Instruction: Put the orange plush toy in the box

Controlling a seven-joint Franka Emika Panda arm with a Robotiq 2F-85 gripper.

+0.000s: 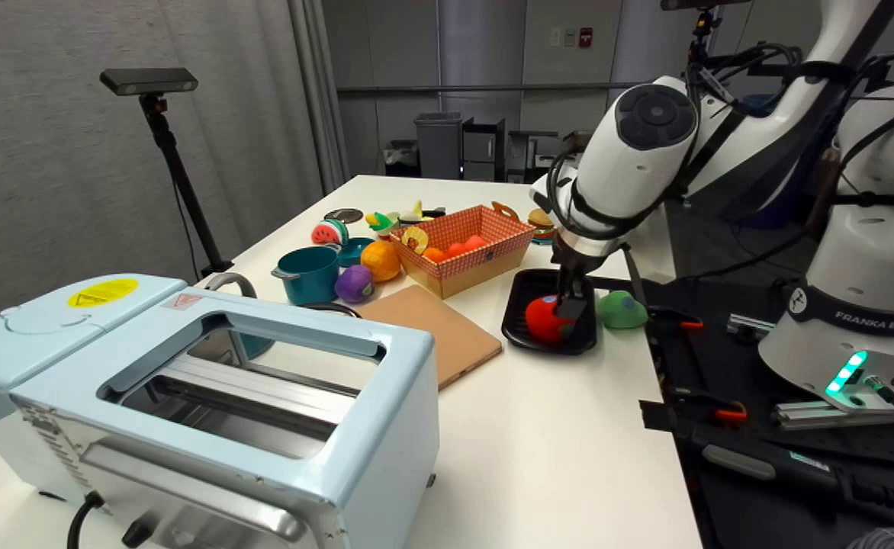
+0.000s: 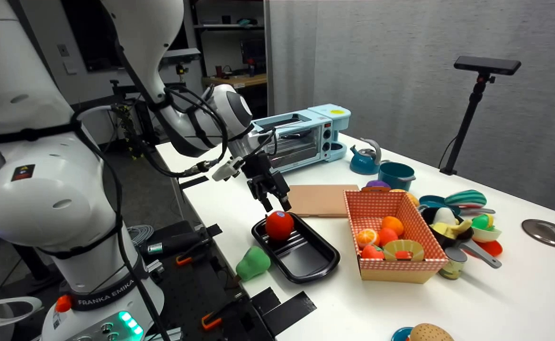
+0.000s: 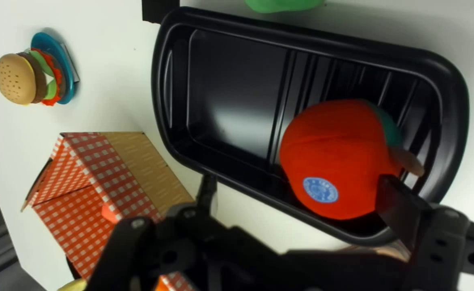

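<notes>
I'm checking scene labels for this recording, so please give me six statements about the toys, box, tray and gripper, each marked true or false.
1. The orange plush toy sits in the black tray. True.
2. The gripper is open. True.
3. The plush toy's round label is yellow. False: it is blue.
4. The box contains toy fruit. True.
5. The green toy lies inside the tray. False: it lies outside, on the table.
6. The toy burger is in the box. False: it is outside the box.
</notes>
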